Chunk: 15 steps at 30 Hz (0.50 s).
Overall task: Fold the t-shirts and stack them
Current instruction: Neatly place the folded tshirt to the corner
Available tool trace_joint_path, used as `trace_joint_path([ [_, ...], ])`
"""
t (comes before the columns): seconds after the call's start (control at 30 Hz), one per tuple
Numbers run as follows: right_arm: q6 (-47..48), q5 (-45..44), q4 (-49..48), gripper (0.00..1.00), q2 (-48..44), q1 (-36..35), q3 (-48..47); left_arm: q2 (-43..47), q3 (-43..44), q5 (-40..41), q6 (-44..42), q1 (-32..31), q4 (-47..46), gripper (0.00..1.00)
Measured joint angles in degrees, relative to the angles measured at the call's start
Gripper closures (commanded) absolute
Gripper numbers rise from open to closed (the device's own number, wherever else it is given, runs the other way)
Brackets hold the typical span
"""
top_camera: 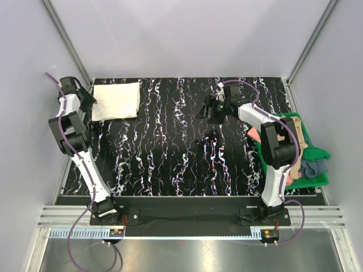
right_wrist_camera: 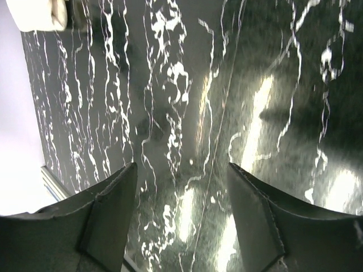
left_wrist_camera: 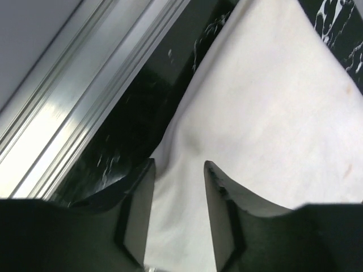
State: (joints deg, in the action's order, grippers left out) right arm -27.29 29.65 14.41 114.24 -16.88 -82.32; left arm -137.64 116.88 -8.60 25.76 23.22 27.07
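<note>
3 views: 1 overhead, 2 wrist.
Overhead looks down on the worktop; wrist views close; cream t-shirt shared.

No legible txt, labels, brands or nos. in any view. Top view, bottom edge of frame: small boards below the arm bases, any print on them too small to read.
</note>
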Motion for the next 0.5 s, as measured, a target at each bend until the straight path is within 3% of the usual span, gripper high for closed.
trace_joint_path([
  [0.2, -0.11, -0.57, 2.10, 0.00, -6.47, 0.00, 7.43, 13.99, -13.64, 3.10, -1.05, 0.74, 1.31, 0.42],
  [0.37, -0.66, -0.59, 4.28, 0.00, -14.99, 0.00, 13.38, 22.64, -19.74, 5.05, -1.79, 0.81, 1.55, 0.55],
  [0.43, -1.11, -0.50, 4.46, 0.00, -17.77, 0.00, 14.34, 25.03, -22.01, 2.69, -1.31, 0.72, 1.44, 0.76],
  [0.47, -1.42, -0.48, 4.52, 0.00, -19.10, 0.00, 14.64, 25.99, -23.26, 0.98, -0.94, 0.48, 1.29, 0.95],
  [0.5, -1.70, -0.48, 4.50, 0.00, -20.31, 0.00, 14.78, 26.40, -24.04, -0.33, -0.33, 0.17, 1.20, 1.00],
])
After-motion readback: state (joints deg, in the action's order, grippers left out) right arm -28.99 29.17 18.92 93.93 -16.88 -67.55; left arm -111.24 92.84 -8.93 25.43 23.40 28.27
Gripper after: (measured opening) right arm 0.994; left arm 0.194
